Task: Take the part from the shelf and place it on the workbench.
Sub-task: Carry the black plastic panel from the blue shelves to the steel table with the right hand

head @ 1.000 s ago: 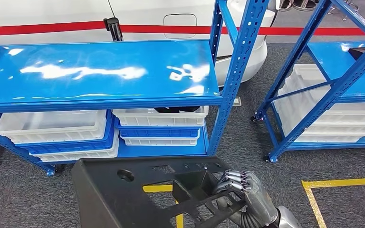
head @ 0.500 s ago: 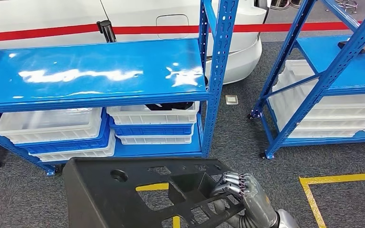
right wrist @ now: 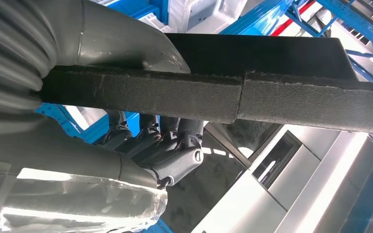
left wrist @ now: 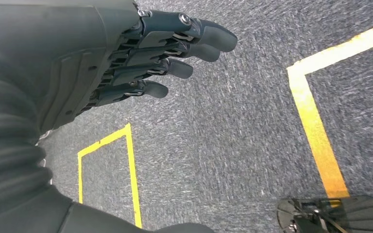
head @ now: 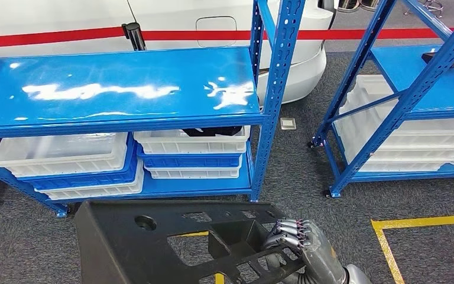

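A large black moulded part (head: 148, 242) with several cut-outs fills the lower middle of the head view, held in front of my body. My right hand (head: 300, 245) grips its right side, fingers hooked through an opening. In the right wrist view the part's dark edge (right wrist: 213, 94) crosses the picture with my right hand's fingers (right wrist: 170, 145) curled on it. In the left wrist view my left hand (left wrist: 145, 53) hangs over the carpet, fingers apart and holding nothing. The blue shelf (head: 118, 89) ahead has a bare top board.
White and blue trays (head: 189, 154) are stacked on the shelf's lower level. A second blue rack (head: 425, 89) with white trays stands at the right. A white car is behind a red barrier belt. Yellow floor lines (head: 425, 223) mark the grey carpet.
The whole view has shifted, so the camera moved; the shelves now sit further left and slightly farther away. The part sits a little lower in view, still held by my right hand.
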You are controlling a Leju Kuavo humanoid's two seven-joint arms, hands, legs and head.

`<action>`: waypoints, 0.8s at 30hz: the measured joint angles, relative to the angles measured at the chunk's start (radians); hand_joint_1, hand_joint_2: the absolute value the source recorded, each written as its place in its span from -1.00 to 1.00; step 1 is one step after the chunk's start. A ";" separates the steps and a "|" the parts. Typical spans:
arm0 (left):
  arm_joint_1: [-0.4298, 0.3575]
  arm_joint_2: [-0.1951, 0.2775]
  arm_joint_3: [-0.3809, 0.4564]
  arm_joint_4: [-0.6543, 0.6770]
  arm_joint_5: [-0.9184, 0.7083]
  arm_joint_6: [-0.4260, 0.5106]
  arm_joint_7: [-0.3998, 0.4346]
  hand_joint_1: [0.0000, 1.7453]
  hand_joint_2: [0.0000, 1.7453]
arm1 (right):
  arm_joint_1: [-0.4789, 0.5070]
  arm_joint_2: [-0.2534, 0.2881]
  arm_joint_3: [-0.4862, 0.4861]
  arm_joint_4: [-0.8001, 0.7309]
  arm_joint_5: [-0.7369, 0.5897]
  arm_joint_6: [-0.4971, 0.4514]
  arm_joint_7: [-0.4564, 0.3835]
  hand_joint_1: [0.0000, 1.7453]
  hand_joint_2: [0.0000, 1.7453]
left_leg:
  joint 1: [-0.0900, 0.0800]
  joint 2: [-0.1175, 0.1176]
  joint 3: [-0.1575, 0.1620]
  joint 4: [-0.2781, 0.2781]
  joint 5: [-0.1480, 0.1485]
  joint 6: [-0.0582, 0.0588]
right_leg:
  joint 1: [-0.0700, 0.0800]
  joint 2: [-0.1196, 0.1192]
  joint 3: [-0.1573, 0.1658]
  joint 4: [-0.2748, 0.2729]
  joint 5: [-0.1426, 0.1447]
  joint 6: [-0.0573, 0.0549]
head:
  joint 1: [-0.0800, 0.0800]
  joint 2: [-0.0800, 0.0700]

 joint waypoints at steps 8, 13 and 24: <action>0.000 0.000 0.000 0.000 0.000 0.000 0.000 -1.00 1.00 | 0.000 0.000 0.000 0.000 0.000 0.000 0.000 1.00 1.00 | 0.000 0.000 0.000 0.000 0.000 0.000 | 0.000 0.000 0.000 0.000 0.000 0.000 | 0.000 0.000; 0.000 0.000 0.000 0.000 0.000 0.000 0.000 -1.00 1.00 | 0.000 0.000 0.000 0.000 0.000 0.000 0.000 1.00 1.00 | 0.000 0.000 0.000 0.000 0.000 0.000 | 0.000 0.000 0.000 0.000 0.000 0.000 | 0.000 0.000; -0.001 -0.001 0.000 0.000 -0.009 0.000 0.001 -1.00 1.00 | 0.000 0.001 -0.004 -0.006 0.000 0.011 0.000 1.00 1.00 | -0.006 0.000 -0.008 0.008 -0.002 0.024 | -0.007 0.000 -0.004 0.001 0.000 0.023 | 0.001 0.000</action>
